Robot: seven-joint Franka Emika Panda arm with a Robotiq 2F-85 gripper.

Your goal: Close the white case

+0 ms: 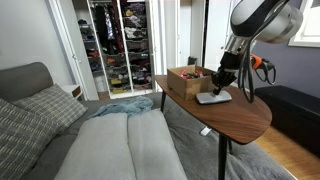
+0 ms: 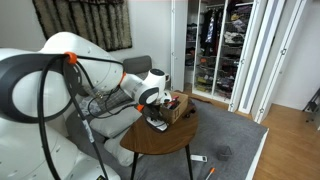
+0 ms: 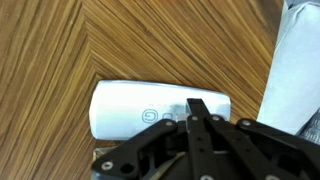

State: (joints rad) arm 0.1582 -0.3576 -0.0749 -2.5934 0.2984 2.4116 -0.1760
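Observation:
The white case lies flat and closed on the wooden table, white shell up with a small embossed logo. No dark lining shows. It also shows in both exterior views, next to the brown box. My gripper is directly over the case, its fingers drawn together, the tip resting on or just above the lid near its right end. Nothing is held between the fingers.
A brown open-topped cardboard box stands on the oval table beside the case. A light object lies at the right edge of the wrist view. A grey sofa is beside the table, and an open wardrobe stands behind.

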